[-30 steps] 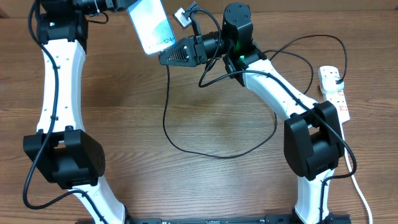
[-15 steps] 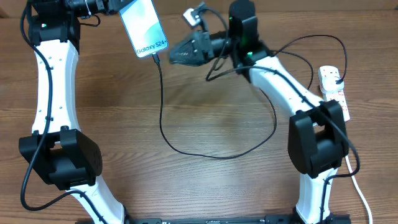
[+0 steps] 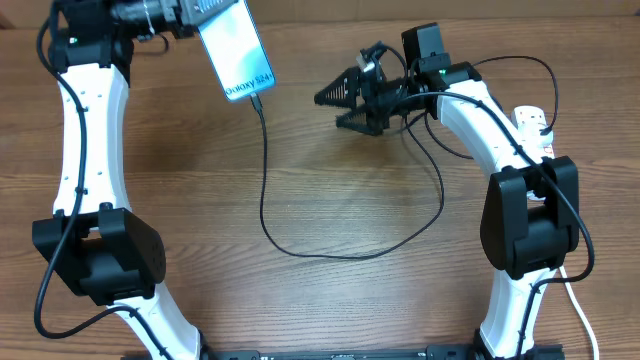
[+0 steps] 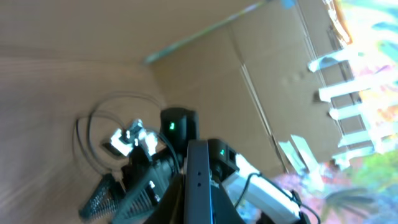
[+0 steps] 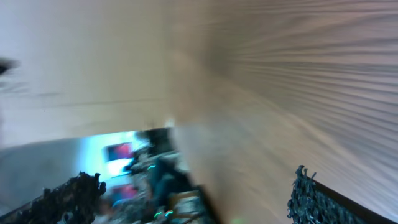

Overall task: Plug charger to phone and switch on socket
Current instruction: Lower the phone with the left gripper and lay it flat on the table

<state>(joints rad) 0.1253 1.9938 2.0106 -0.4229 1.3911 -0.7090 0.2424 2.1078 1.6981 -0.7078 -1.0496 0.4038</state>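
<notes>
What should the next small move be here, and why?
Probably lower the phone to the table with the left tool: the charger already appears plugged into the raised phone, the right tool hangs open and empty, and neither tool touches the socket yet.

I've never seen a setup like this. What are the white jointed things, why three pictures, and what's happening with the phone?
They are two robot arms at a table. The large picture looks down from above; the two blurry ones come from cameras on each wrist. The left gripper holds a lit phone by one end. A black cable is plugged into the phone's other end and loops across the table. The right gripper is open and empty. A white power strip lies partly behind the right arm.
</notes>
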